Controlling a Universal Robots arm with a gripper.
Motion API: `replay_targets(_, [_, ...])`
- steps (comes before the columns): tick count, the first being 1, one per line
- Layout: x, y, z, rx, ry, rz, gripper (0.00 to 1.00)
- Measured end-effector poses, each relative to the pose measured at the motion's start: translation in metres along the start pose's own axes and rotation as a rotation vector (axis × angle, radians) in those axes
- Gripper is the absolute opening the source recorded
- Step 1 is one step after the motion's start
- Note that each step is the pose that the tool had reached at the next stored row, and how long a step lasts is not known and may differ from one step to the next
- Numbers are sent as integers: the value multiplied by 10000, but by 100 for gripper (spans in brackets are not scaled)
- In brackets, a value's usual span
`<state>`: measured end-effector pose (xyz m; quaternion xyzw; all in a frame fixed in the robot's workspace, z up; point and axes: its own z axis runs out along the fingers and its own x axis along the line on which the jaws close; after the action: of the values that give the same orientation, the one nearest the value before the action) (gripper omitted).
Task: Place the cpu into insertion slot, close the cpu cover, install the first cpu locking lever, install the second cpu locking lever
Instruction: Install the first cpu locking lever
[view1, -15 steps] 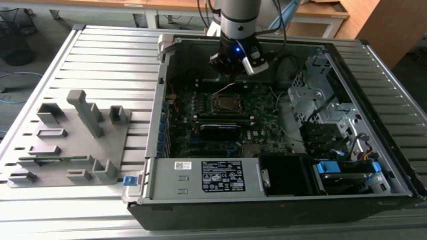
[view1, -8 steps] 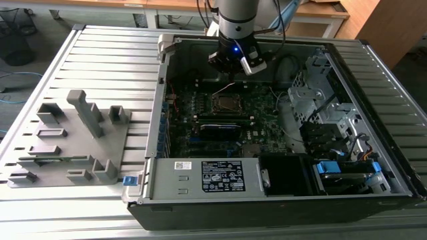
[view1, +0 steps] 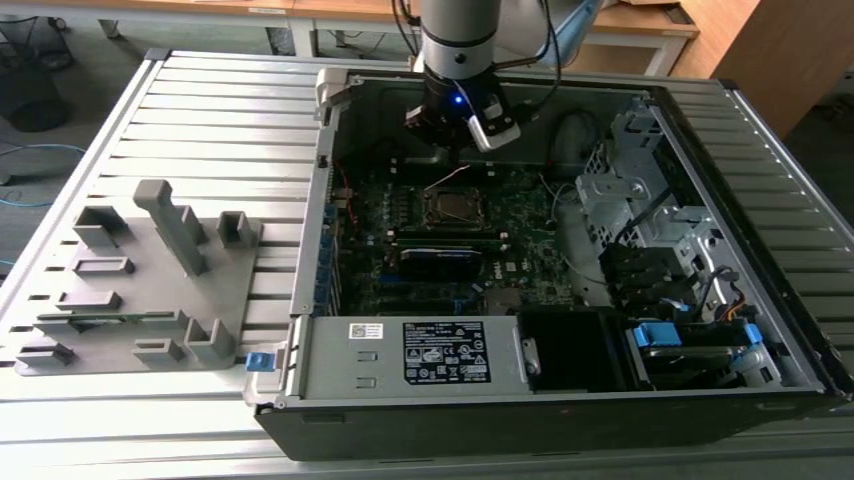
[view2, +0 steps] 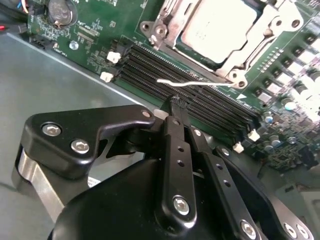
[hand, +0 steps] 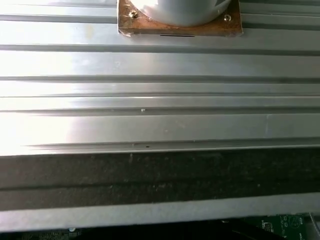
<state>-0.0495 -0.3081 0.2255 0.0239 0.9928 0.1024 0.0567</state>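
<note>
Cpu (view2: 220, 25) is seated, cpu cover (view2: 200, 59) down over it. One lever (view2: 195, 83) juts free beside the cover; your fingers (view2: 174, 135), pressed together and empty, hover near it.

We've open room above the slot (view1: 454, 205); a lever (view2: 195, 83) juts beside it, drive cage (view1: 627, 185) on the exterior view's right.

Silver-grey cpu (view2: 215, 25); green motherboard (view2: 127, 14); black gripper (view2: 176, 106); insertion slot (view1: 454, 207) perhaps dark-rimmed.
</note>
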Motion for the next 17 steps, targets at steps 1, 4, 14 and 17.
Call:
replay_targets(1, [7, -12, -4, 0, -5, -1, 11])
replay_targets(4, [20, -54, -15, -1, -17, -3, 11])
replay_targets(14, [16, -150, -29, -4, -31, -5, 11])
replay_targets(17, [18, -152, -14, -6, -56, -11, 11])
